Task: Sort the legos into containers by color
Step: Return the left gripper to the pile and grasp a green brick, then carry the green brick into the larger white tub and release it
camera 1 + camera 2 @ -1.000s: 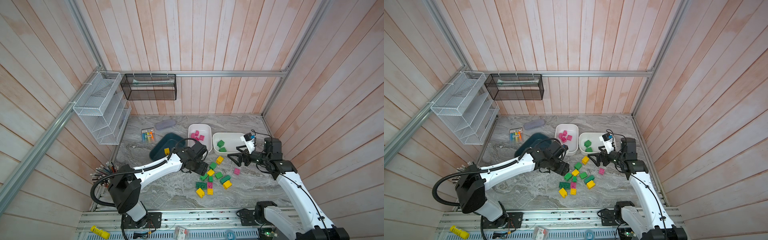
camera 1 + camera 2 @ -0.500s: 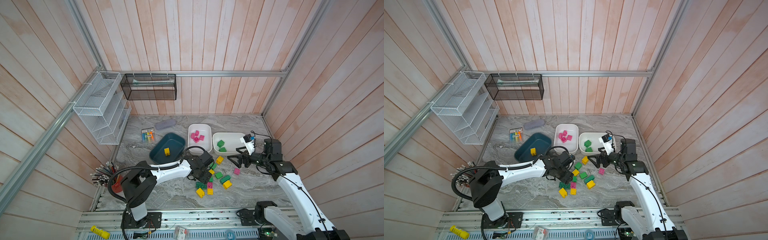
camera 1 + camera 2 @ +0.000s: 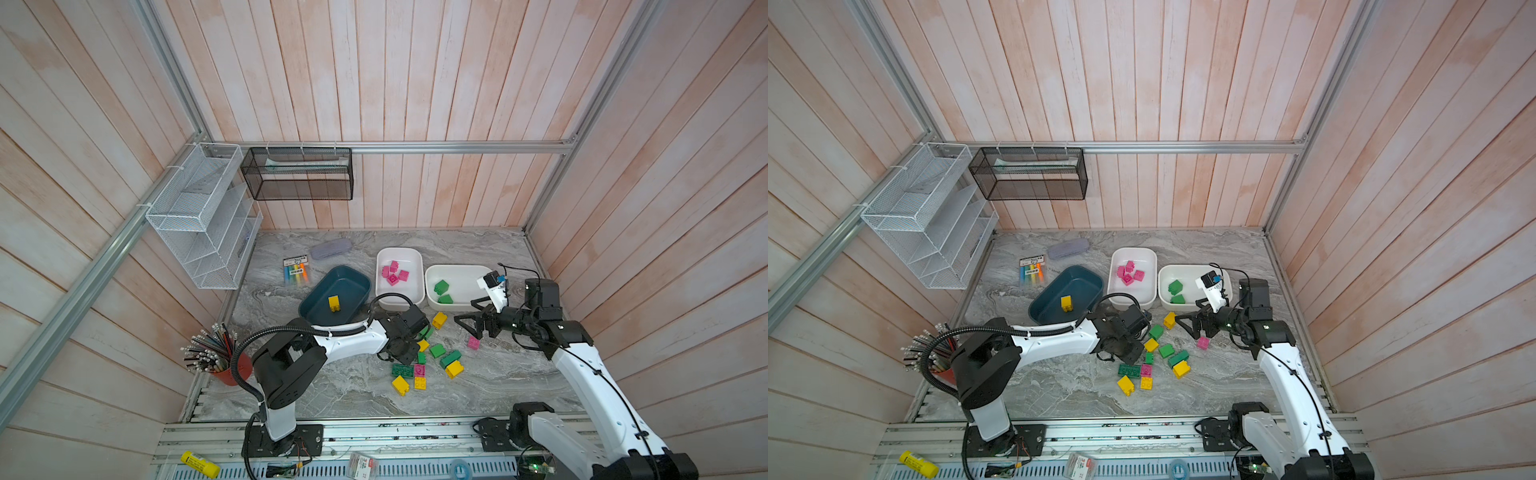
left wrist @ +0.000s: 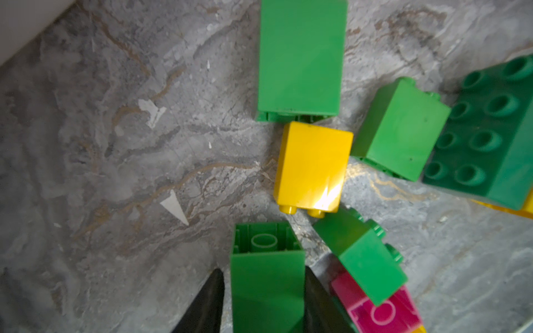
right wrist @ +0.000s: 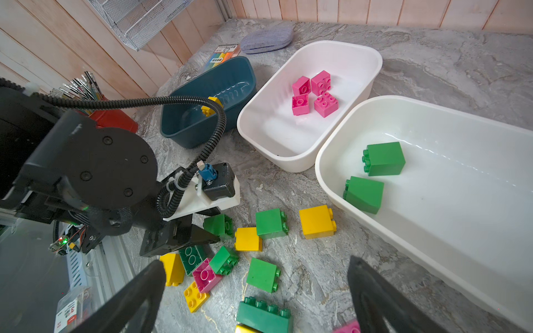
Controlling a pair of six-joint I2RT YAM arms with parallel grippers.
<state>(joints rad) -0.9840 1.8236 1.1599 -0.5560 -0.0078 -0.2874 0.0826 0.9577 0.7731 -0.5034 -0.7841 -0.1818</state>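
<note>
— So, the left arm has its pick lined up: the left fingers (image 4: 207, 305) sit narrow on either side of a green brick (image 4: 266, 288) that's lying on its side on the table (image 4: 115, 144), hollow end pointing out past the tips. The wrist view doesn't show if they're actually pinching it, there's a sliver of a gap by one finger. How should the robot play this?

— Squeeze square on the two smooth flat faces. That's the easy bit, hard plastic won't give. Crowding is the catch. A yellow brick (image 4: 313, 170) lies just beyond the tips. A second green one (image 4: 363, 259) is tilted right beside the outer face of one finger, leaning on a pink brick (image 4: 383, 311) by the look of it. It wants a straight lift, no dragging, or those neighbours probably get shoved.

— And then where?

— Greens go in the white tub (image 3: 461, 279). It's well away from the left fingers and much nearer the right fingers (image 5: 375, 299), which hang spread wide over the table holding nothing. Crossing over risks a bump, so the left arm should travel high and let go low inside the rim so the brick doesn't bounce out. The right arm would do well to keep clear, or go for the lone pink brick (image 3: 473, 343) close by its tips.
</note>
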